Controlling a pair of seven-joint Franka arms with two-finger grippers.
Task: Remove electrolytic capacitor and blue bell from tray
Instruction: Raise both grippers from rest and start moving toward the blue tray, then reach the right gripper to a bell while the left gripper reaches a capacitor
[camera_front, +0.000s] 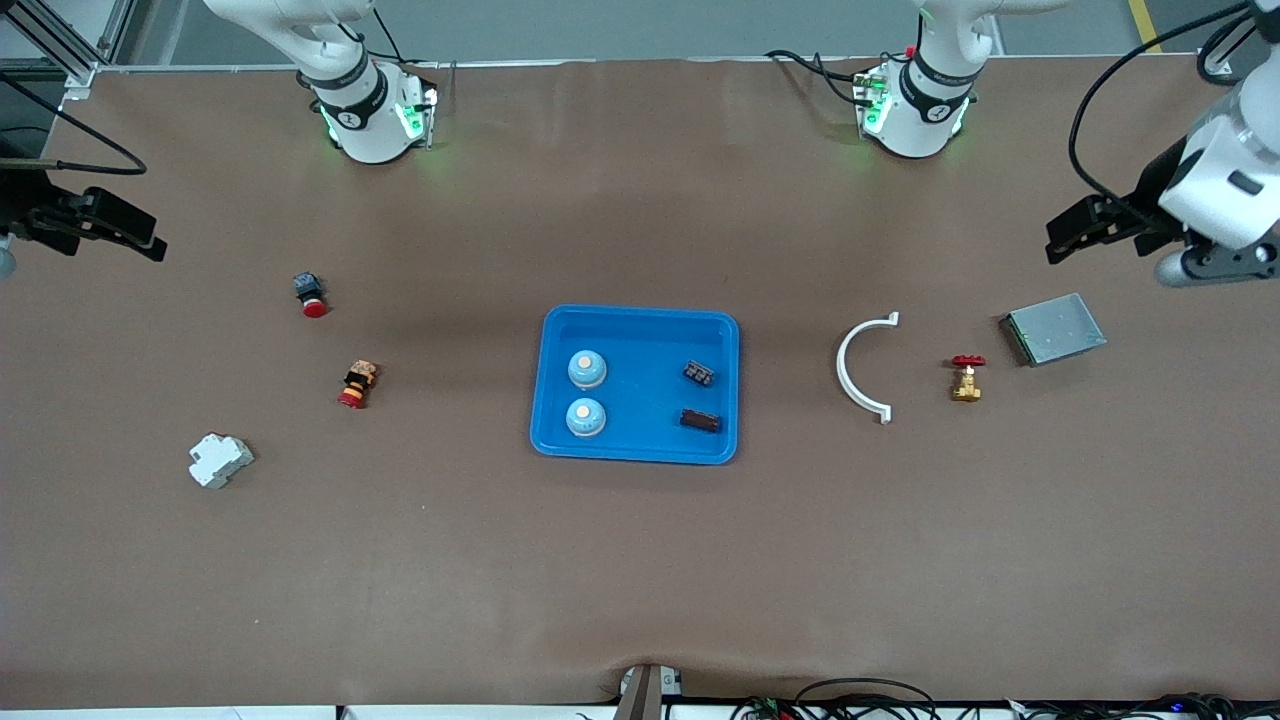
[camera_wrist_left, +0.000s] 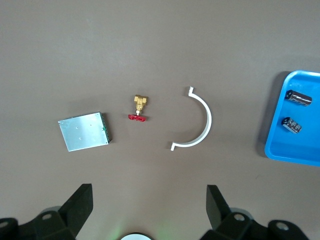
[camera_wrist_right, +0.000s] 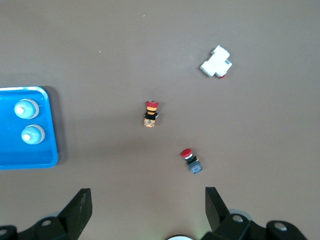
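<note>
Brown matte desk (camera_front: 640, 560) fills nearly the whole front view under even overhead light, with soft shadows. Grey floor (camera_front: 650, 25) shows above its top edge, with a yellow floor stripe (camera_front: 1140, 22) at the upper right and aluminium framing (camera_front: 60, 40) at the upper left corner; cables (camera_front: 860, 695) along the lower edge

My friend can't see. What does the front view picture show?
A blue tray in the middle of a brown table holds two bells and two capacitors. Small parts lie on the table toward each end, and both grippers, left and right, wait open above the table's ends.
</note>
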